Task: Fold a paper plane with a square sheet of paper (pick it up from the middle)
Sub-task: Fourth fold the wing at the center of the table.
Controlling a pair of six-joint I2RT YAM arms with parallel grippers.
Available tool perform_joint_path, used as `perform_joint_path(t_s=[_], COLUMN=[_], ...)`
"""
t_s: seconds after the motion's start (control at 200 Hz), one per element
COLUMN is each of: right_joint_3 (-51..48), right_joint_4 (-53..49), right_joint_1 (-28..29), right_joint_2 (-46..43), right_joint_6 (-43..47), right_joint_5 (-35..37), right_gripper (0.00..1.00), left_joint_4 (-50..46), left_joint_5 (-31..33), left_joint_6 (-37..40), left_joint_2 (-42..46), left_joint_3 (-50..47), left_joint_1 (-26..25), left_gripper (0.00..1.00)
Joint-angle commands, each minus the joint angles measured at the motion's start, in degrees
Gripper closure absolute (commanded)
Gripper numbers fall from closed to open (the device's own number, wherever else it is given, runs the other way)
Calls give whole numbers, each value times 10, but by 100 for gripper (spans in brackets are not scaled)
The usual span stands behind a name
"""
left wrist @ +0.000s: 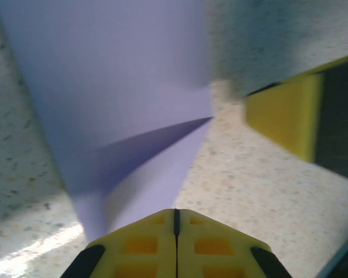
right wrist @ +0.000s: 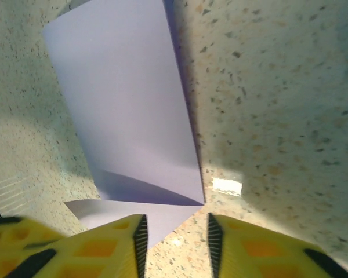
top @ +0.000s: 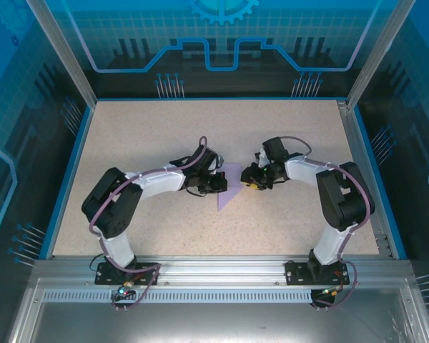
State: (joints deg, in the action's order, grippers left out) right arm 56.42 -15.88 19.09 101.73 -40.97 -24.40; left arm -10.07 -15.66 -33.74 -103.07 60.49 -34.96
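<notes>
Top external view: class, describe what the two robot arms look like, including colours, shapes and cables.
The left arm and right arm each have bulky rounded black joint housings joined by white links. A thin purplish cable loops along each. The fingers are yellow blocks with black trim.

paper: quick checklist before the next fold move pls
1. Left gripper shut: ok.
2. Left gripper pinching the paper: cannot tell; the paper runs up to its tips.
3. Right gripper open: ok.
4. Right gripper off the paper: cannot tell; a corner lies between its jaws.
5. Fold pressed flat: not ok; the layers gape, with shadow between them.
6. Paper on the table between both grippers: ok.
</notes>
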Motion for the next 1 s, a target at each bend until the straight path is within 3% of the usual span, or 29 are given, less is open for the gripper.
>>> perform_joint_path(t_s=[0.0,0.495,0.995], right_joint_3=[-5,5,3], right_joint_4=[-8,27,63], right_joint_1=[0,21,19], right_joint_2=[5,54,25], right_joint_6=[-11,-30,-51], right_joint_5=[-18,-62,-68], right_gripper=[61,61,61], left_joint_4=[26,-14,-13], left_joint_5=[-4,3,13], left_joint_6=[-12,16,21], left_joint_2=[-8,-57,-56], left_joint_3=[-9,1,-21], left_joint_1=[12,21,20], left_gripper=[94,95,98])
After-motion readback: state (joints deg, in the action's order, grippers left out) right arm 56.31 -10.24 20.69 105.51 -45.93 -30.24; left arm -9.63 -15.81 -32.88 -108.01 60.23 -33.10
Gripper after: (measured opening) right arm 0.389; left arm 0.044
